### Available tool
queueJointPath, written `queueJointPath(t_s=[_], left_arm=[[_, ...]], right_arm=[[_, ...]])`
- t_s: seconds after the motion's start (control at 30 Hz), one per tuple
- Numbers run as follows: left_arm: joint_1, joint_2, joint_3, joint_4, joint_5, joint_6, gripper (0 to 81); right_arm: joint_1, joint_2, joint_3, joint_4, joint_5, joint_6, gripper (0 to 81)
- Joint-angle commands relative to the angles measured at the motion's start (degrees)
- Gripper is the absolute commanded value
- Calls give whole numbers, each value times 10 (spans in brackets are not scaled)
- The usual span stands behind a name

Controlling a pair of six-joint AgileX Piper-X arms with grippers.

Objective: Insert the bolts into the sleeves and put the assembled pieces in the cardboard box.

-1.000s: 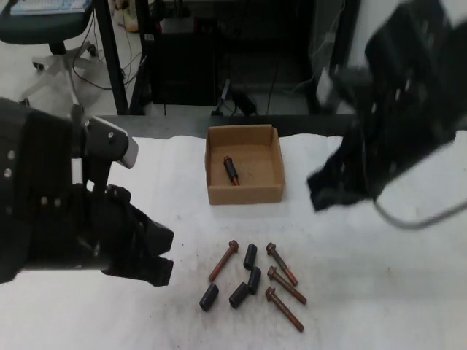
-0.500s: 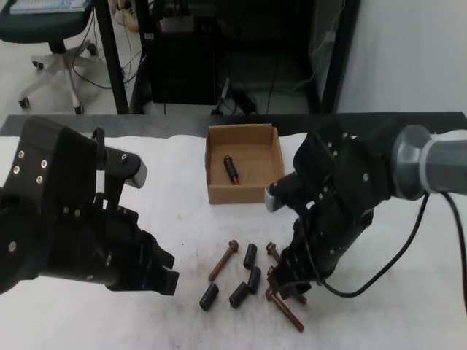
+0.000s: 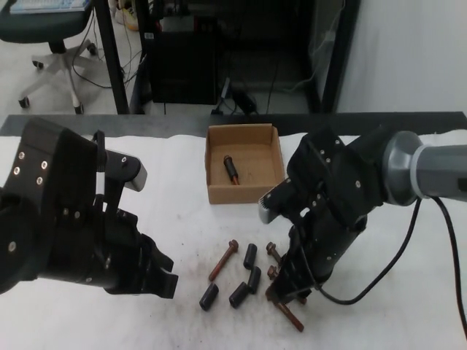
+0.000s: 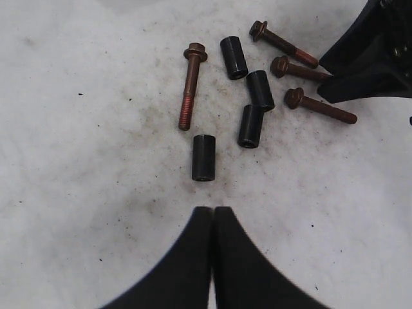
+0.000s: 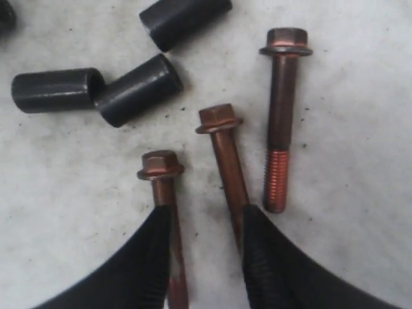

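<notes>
Several copper bolts and black sleeves lie loose on the white bench. In the right wrist view my right gripper [image 5: 206, 257] stands open low over the bolts. One bolt [image 5: 168, 212] runs into the gap along one finger, a second bolt [image 5: 225, 154] passes under the other finger, and a third bolt [image 5: 280, 122] lies beside them. In the high view the right gripper [image 3: 281, 294] is at the bolt cluster. My left gripper [image 4: 213, 222] is shut and empty, just short of the nearest sleeve [image 4: 203, 157]. The other three sleeves [image 4: 250, 125] and a lone bolt [image 4: 190, 84] lie beyond it.
The cardboard box [image 3: 244, 195] stands behind the parts with one assembled piece [image 3: 230, 169] inside. The left arm's bulk [image 3: 66, 219] fills the bench's left side. A cable [image 3: 379, 270] trails from the right arm. A chair and racks stand beyond the bench's far edge.
The right arm swung down from high at the right onto the bolt cluster and has since settled slightly lower. The left arm shifted a little.
</notes>
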Motion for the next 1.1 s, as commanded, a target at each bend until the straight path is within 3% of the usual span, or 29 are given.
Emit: queueJointPath(t_s=[0.0,0.17,0.43,1.07], left_arm=[[-3,-1,-2,2,3,-1,3],[-3,-1,-2,2,3,-1,3],[-3,-1,-2,2,3,-1,3],[-3,-1,-2,2,3,-1,3]], right_arm=[[20,-1,0,4,-1,-39,335],[44,0,0,-9,9,-51,335],[42,1,0,0,106,-142,335],[45,1,0,-1,72,-125,335]])
